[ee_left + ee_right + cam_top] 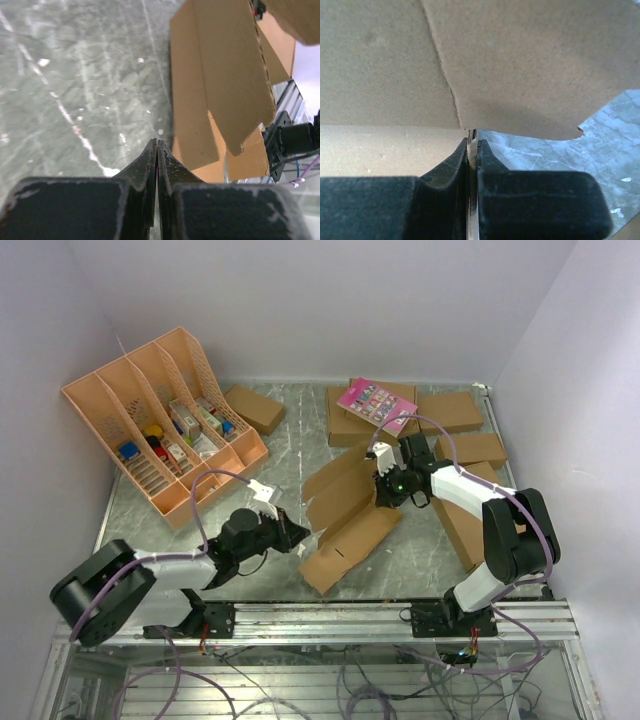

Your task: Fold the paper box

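Both closed, left claw (300, 537) and right claw (381, 497) flank the paper box (348, 535); rack (88, 408) holds items (160, 447).

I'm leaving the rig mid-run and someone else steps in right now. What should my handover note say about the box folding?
Left gripper: shut, empty, over the table just left of the paper box, not touching it.
Right gripper: shut, tips at the sheet's far right part; whether it pinches cardboard is unclear.
Done: some panels are creased and tilted up off the table.
Left: the sheet is open, with no box formed. The sides likely need folding up and the flaps tucking in.
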Robot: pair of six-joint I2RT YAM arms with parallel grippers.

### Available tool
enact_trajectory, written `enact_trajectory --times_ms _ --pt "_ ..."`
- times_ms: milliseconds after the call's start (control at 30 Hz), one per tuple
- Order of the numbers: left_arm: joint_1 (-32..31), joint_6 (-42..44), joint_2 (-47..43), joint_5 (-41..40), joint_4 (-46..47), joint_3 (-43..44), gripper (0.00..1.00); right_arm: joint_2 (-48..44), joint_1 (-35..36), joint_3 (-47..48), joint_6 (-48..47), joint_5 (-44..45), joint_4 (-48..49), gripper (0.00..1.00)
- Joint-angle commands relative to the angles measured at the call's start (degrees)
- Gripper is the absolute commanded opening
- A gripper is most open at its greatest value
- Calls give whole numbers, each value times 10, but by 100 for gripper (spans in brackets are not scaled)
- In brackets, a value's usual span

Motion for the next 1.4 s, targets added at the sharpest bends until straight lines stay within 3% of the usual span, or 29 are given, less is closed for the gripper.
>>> enact_trajectory --times_ms 0,367,700,1000,1367 --pt "-46 18 69 -21 153 25 10 8 -6 11 8 -13 2 0" --pt "-105 54 145 -37 251 21 15 11 -10 12 10 -23 -1 0" --pt "-113 173 201 -67 355 6 24 11 -12 15 6 -62 -11 0" --pt "-113 213 306 -39 579 -24 25 14 -12 18 -6 -119 -26 0" --pt "-113 242 304 -30 581 -4 27 24 -12 22 -17 -159 -40 0"
